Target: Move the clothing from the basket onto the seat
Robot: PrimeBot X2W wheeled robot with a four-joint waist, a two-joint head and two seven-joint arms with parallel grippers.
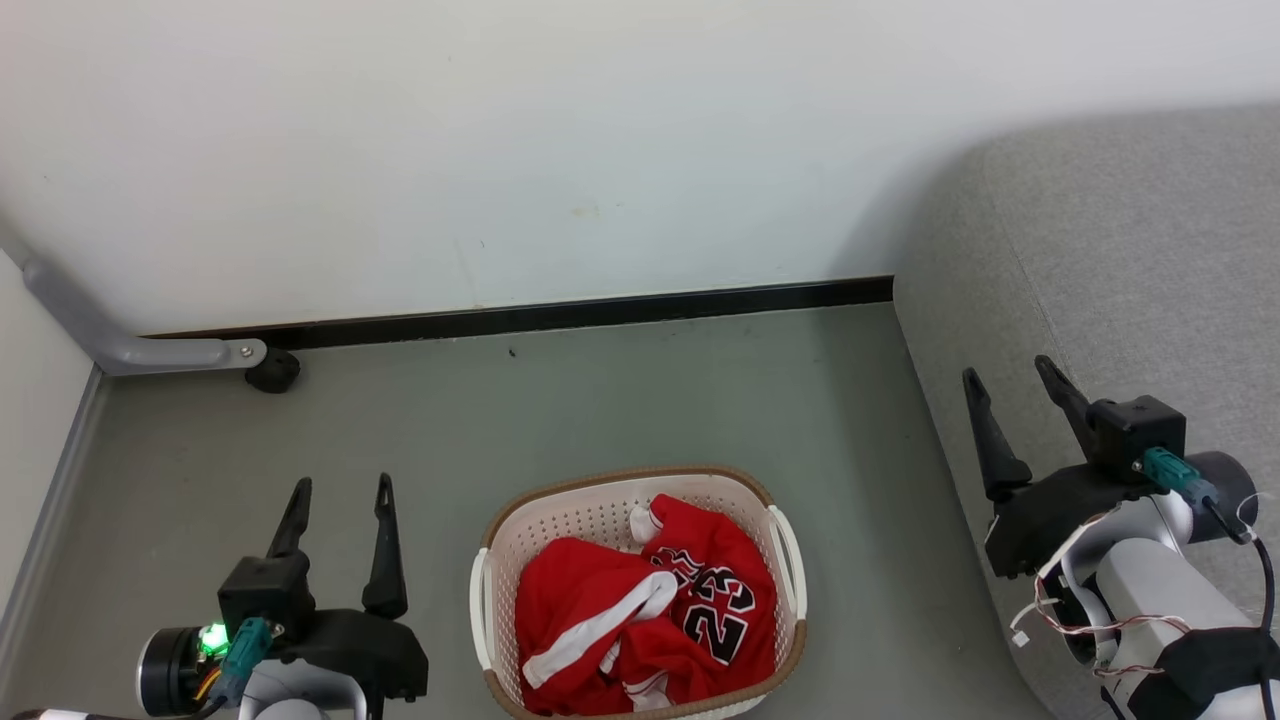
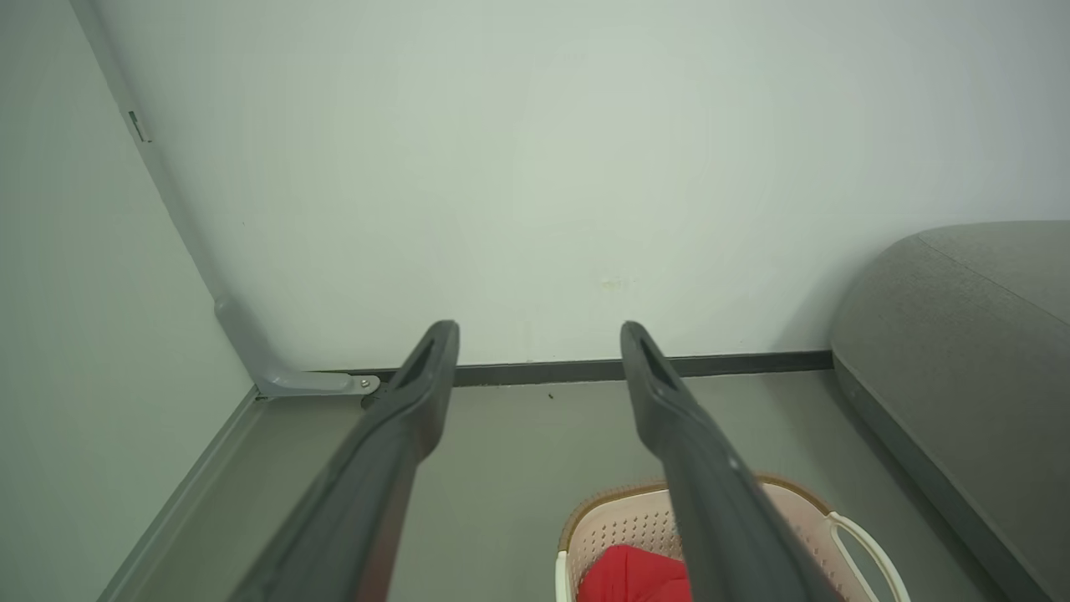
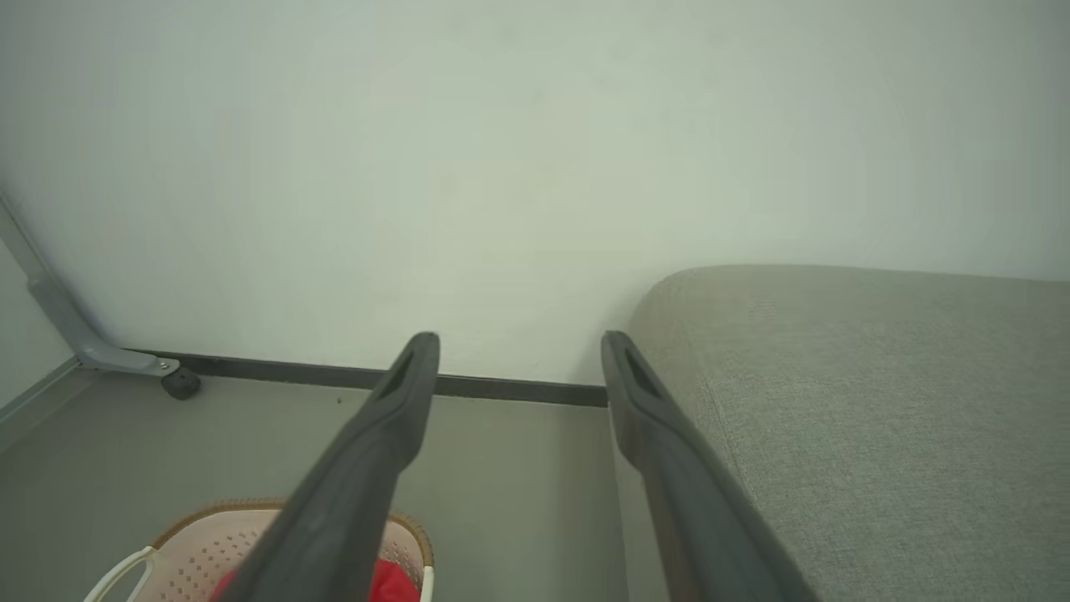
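Left gripper, right gripper: fingers spread wide, nothing held. Clothing heaped in basket between them; seat beside right gripper.

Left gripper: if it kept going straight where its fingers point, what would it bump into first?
Probably the wall, near the skirting. Nothing seems to stand between it and the left gripper, though depth is unclear.

Arms: the left gripper has its jaws spread wide, both fingers free and pointing straight ahead from the wrist. A green light is lit behind the jaws. The right gripper is likewise spread wide, fingers free and leaning slightly left. Behind its jaws are the pale forearm and loose wires at the wrist.
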